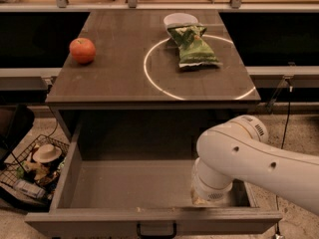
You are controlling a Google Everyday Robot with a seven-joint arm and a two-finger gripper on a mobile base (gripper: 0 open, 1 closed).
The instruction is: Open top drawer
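The top drawer [149,185] of the grey cabinet stands pulled far out toward me, its plain grey inside bare. Its small black bar handle [156,230] shows at the centre of the front panel, at the bottom edge of the view. My white arm [249,158] reaches in from the right and bends down into the drawer's right front corner. My gripper [199,200] is there, just behind the front panel, mostly hidden under the round wrist.
On the cabinet top [114,78] lie a red apple [82,50] at the left, a green chip bag [192,46] in a painted white ring, and a white bowl [180,20] at the back, just behind the ring. A wire basket of clutter [35,168] sits on the floor, left.
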